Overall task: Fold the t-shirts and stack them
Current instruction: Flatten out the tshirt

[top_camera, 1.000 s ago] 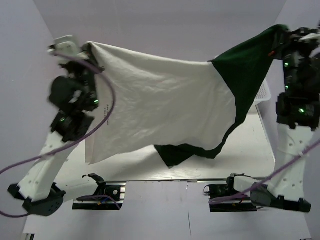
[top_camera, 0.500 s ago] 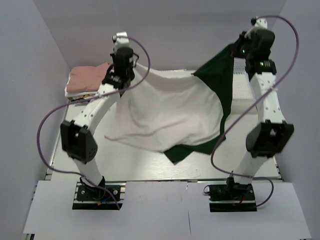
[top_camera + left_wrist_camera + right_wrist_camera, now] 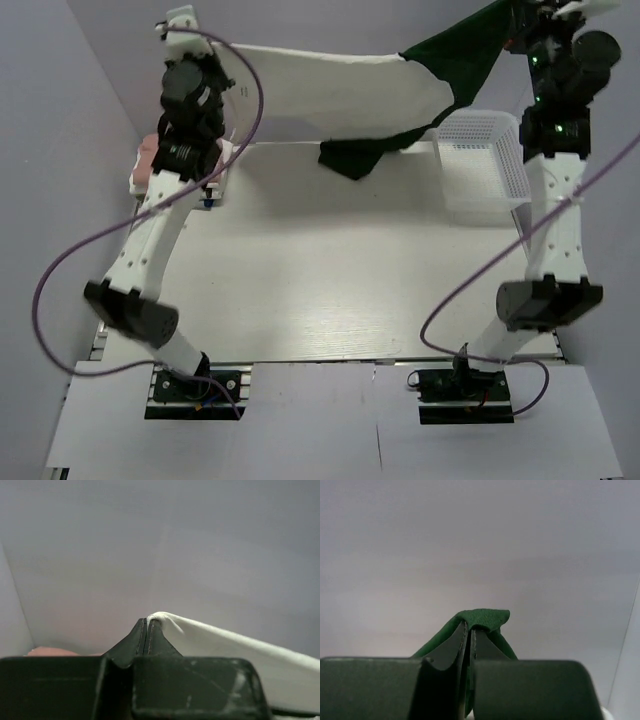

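I am holding the cream and green t-shirt (image 3: 330,90) stretched in the air across the upper part of the overhead frame, between both arms. The left gripper (image 3: 146,624) is pinching a cream corner of it. In the left wrist view its two dark fingers are pressing together, with the white cloth bunching out at their tips and running off toward the lower right of that frame. The right gripper (image 3: 471,629) is clamping a dark green fold, which is poking up over its closed fingertips in the centre of the right wrist view. Overhead, the cream panel is spanning from the upper left to the middle and the green part is rising to the upper right corner. A green flap is hanging under the middle, over the far edge of the table (image 3: 330,290); I cannot tell whether it is touching. A pink folded shirt (image 3: 146,160) is lying at the left edge, partly hidden behind the left arm. The white mesh basket (image 3: 482,170) is sitting at the upper right, beside the right arm.
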{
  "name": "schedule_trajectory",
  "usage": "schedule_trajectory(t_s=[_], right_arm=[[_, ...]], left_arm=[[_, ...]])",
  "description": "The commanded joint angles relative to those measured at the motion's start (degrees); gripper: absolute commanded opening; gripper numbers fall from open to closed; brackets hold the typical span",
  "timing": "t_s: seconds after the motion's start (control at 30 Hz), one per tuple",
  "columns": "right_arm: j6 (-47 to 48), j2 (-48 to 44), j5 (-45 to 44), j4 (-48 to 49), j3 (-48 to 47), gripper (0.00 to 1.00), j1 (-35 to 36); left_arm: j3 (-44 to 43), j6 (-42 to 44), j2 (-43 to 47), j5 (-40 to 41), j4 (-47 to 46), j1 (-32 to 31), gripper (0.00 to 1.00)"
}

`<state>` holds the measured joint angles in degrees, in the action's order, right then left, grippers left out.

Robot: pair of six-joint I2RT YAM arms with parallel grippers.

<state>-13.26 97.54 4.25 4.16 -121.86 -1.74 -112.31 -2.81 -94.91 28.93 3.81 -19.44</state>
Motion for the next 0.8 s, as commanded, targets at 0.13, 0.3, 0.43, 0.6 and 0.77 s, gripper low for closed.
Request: schedule_trajectory(t_s=[0.13, 0.3, 0.43, 0.6, 0.77], right_arm=[[6.4, -16.93, 8.41, 2.87, 30.07, 0.0, -0.2], [2.55, -31.83, 6.74, 6.73, 59.98, 0.0, -0.11], [-1.23, -38.99, 2.01, 2.53, 70.78, 0.0, -0.11], [-5.63, -44.88, -2.92, -11.5, 75.97, 0.0, -0.02], [-10.91, -51.48, -8.64, -17.86, 86.08, 0.0, -0.11]], left_arm=[[30.89, -0.36, 20.72, -5.1, -8.91, 0.11, 0.0], [50.3, -7.63, 28.37, -12.29, -7.68, -0.51, 0.0], [56.58, -15.54, 28.91, -17.41, 0.91, -1.04, 0.0], [63.78, -28.36, 29.95, -17.24, 13.31, -1.04, 0.0], [72.92, -37.25, 36.81, -15.14, 18.76, -1.04, 0.0]])
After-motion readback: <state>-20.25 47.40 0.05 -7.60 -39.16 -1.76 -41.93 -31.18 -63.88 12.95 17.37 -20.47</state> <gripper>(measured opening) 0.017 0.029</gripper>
